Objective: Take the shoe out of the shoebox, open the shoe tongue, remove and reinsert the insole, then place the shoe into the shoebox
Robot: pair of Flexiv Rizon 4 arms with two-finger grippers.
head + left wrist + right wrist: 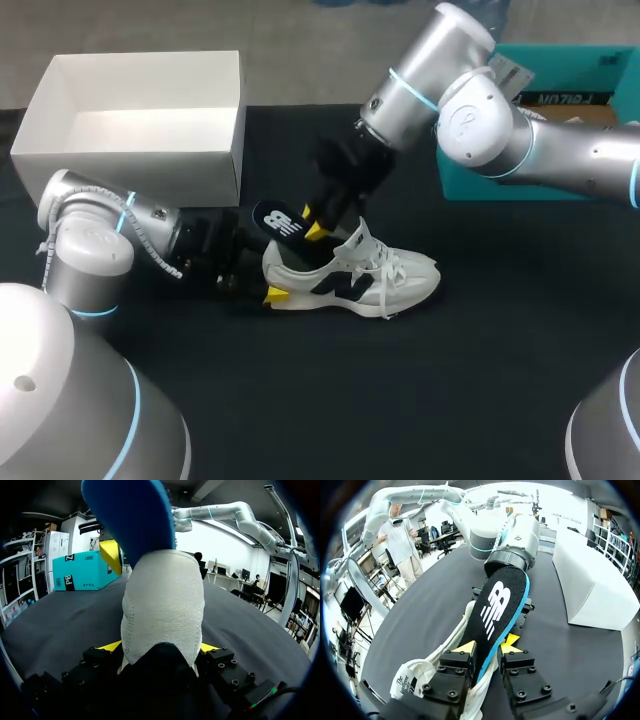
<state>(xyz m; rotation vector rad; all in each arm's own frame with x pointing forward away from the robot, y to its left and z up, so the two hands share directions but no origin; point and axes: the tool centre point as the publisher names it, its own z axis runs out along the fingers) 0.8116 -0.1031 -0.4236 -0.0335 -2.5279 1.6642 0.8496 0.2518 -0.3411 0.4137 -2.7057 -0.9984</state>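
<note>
At middle of counter (470, 400), shoe (372, 283) stood on its sole; left gripper (161, 647) clamped its heel; right gripper (487, 646) pinched insole (500, 605), sticking up from shoe.

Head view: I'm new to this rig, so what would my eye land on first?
The white shoe lies mid-table, its heel clamped by the left tool. Next comes the dark insole sticking up out of the shoe, pinched by the right tool. The open white shoebox stands behind, at the left.
</note>
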